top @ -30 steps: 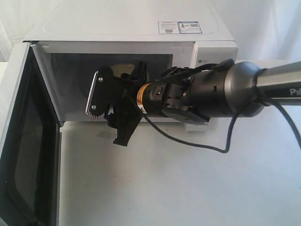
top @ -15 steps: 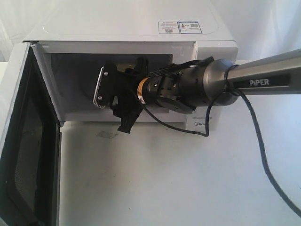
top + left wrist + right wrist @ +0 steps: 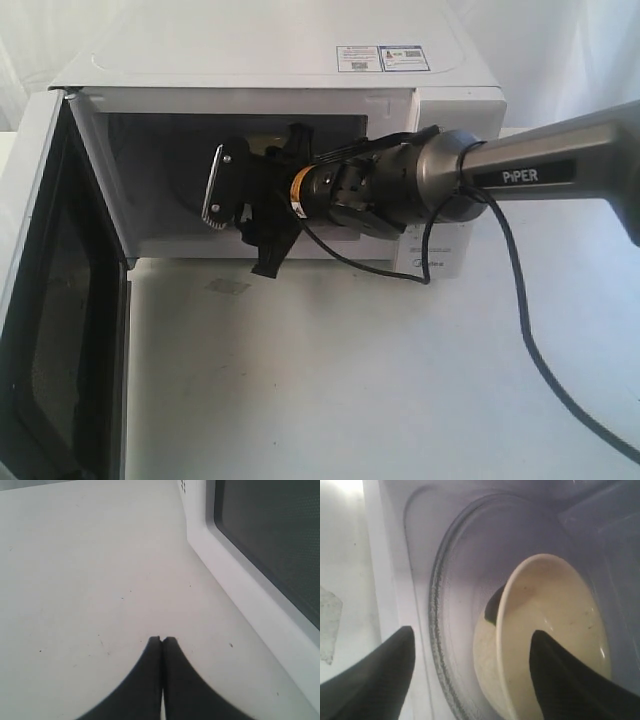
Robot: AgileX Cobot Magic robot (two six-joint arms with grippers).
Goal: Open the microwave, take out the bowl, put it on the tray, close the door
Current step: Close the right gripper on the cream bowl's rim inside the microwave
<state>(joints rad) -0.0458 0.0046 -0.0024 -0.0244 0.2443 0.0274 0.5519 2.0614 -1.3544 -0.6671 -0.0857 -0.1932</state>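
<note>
The white hinged door [image 3: 60,330] with its dark window stands swung wide at the left of the white boxy microwave [image 3: 250,60]. Beside the door's lower edge, out on the pale table [image 3: 350,380] in front of the microwave, the left gripper [image 3: 162,641] hovers with its black fingertips pressed together, holding nothing.

Inside the microwave's cavity, the small cream-yellow bowl [image 3: 555,630] sits on the round glass turntable [image 3: 445,605]. The right gripper [image 3: 471,632], on a dark arm reaching in from the microwave's right, is at the mouth of the cavity with its jaws spread wide and nothing between them yet.

The bowl lies straight ahead of that gripper, a little deeper in the microwave. In the right wrist view its near rim falls in the gap between the two fingers, one finger lined up over the hollow and the other outside the wall. Whether either touches the bowl cannot be told.

The right arm is plainly the nearer. A short push inward would probably bring the rim into the grip. No tray is in sight.
</note>
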